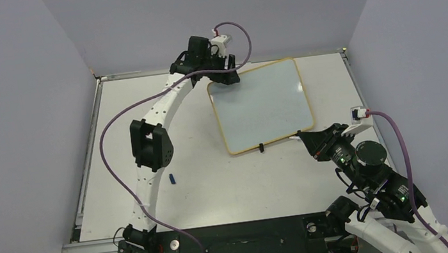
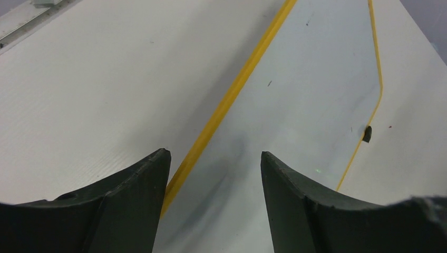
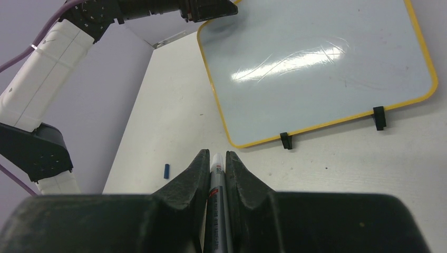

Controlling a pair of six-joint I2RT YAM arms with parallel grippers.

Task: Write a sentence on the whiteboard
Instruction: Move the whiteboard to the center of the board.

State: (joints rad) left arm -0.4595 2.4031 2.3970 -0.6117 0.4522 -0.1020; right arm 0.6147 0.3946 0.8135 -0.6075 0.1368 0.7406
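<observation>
Whiteboard edge between parted left fingers

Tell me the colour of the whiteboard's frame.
The whiteboard frame is yellow-orange, which shows best in the right wrist view.

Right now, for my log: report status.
Left gripper open at corner of blank whiteboard. Right gripper shut on marker, short of board. Blue cap lies aside.
</observation>
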